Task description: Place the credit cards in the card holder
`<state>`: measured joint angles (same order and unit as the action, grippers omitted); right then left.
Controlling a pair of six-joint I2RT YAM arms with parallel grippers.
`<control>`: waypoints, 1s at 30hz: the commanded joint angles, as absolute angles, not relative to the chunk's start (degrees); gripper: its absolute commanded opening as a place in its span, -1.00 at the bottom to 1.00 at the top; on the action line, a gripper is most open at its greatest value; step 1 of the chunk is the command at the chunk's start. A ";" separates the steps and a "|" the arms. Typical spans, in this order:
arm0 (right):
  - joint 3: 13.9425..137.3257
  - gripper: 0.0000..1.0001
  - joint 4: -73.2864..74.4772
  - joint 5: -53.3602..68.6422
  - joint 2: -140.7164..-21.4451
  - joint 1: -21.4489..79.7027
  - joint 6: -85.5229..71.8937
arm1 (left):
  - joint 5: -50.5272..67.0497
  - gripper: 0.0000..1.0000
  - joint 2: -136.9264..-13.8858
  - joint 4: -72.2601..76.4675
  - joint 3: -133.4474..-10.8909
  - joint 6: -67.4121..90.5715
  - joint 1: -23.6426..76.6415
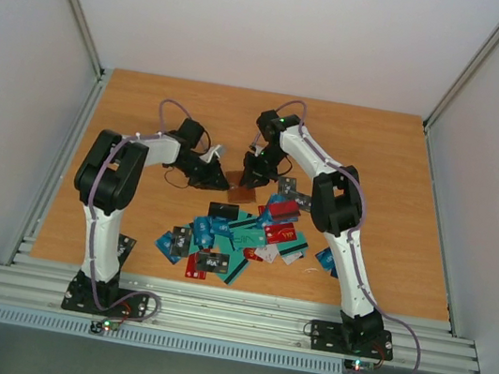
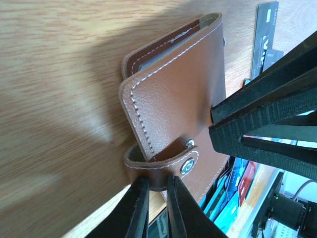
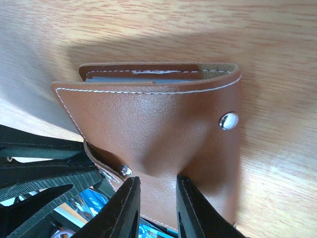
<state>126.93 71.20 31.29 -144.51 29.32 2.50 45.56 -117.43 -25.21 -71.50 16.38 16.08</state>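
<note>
The brown card holder lies on the table just behind the pile of credit cards. In the left wrist view my left gripper is shut on the snap strap at the card holder's near edge. In the right wrist view my right gripper is over the card holder's smooth cover, its jaws narrowly apart. A blue card edge shows inside the holder's far opening. In the top view the left gripper and the right gripper meet at the holder.
Several blue, teal, red and black cards spread towards the table's near edge, some beside the right arm. A black card lies past the holder. The right gripper's fingers crowd the left wrist view. Grey walls enclose the table.
</note>
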 commanded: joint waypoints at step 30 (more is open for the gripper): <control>123.76 -0.57 69.12 27.39 -151.52 31.77 0.09 | 52.40 -0.59 -117.62 -17.54 -75.05 23.48 20.57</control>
<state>126.91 71.13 31.29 -144.51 29.30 0.64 46.52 -119.09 -26.37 -73.76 21.71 16.78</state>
